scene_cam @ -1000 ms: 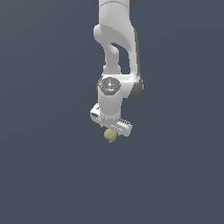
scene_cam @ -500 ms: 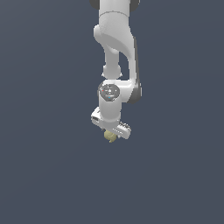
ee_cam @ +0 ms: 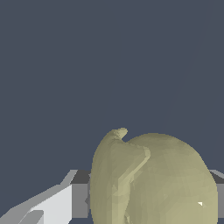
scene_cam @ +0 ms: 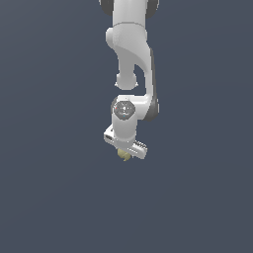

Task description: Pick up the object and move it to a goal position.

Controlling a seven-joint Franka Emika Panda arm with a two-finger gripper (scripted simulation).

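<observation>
Clamped between the white gripper's (scene_cam: 125,154) fingers (ee_cam: 52,205), the object (ee_cam: 151,179) sits low in the wrist view: a pale yellow-olive lump, rounded, with 1 notched ridge. It looks light, stiff and likely smooth, best held across its rounded flanks. Seen from farther off, it pokes out just beneath the gripper against the plain dark surface (scene_cam: 54,197).
</observation>
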